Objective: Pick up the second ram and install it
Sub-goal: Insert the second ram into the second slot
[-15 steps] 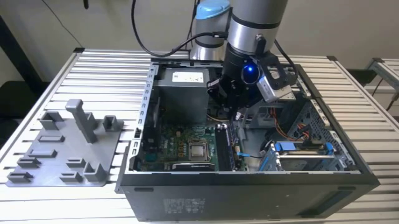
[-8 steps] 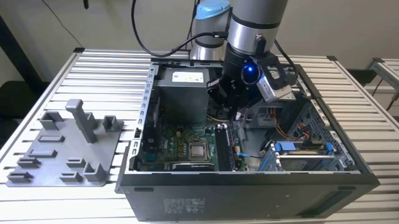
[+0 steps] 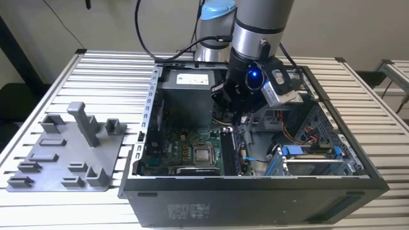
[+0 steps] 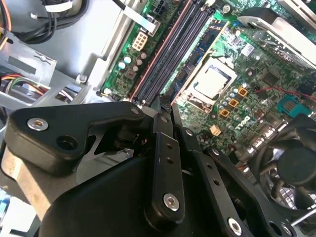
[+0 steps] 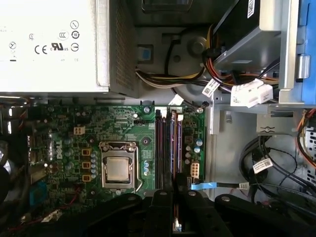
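Exterior view: my tool (image 3: 238,116) hangs inside the open computer case (image 3: 255,191), over the memory slots (image 3: 231,151).
Second wrist view: fingers (image 4: 164,123) pressed together on the second ram (image 4: 164,104), slots running lengthwise just ahead.
First wrist view: ram's long axis lines up with the slots (image 5: 167,148) directly beyond the tool (image 5: 174,197).

Pale wall (image 3: 357,24) behind a white slatted table (image 3: 108,72) under even light.

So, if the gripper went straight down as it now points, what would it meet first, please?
Most likely the RAM slots on the motherboard, right under the gripper; depth is unclear.
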Available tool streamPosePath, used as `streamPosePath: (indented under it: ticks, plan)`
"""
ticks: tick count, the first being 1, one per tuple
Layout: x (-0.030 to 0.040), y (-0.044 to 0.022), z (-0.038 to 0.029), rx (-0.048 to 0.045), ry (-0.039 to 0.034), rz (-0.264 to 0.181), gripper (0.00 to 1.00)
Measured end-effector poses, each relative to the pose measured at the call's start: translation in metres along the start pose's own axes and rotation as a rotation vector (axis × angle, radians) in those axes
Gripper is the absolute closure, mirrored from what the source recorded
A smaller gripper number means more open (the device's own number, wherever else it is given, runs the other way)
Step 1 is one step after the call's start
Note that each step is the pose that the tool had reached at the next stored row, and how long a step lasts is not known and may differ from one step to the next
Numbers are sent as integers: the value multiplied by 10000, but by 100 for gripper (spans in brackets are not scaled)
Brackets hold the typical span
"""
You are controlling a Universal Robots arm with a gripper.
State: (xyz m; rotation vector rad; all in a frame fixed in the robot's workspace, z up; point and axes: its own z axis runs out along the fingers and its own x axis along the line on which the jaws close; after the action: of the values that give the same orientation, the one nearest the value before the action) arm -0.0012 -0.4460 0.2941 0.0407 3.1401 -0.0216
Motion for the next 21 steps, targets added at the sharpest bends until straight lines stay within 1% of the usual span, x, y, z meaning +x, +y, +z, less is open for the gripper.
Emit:
streamPosePath:
  ticks: [9, 18, 21]
  plan:
    - [23, 2, 160, -1, 0, 0, 86]
    - [40, 3, 280, 0, 0, -1, 86]
    - [44, 3, 310, -1, 0, -2, 86]
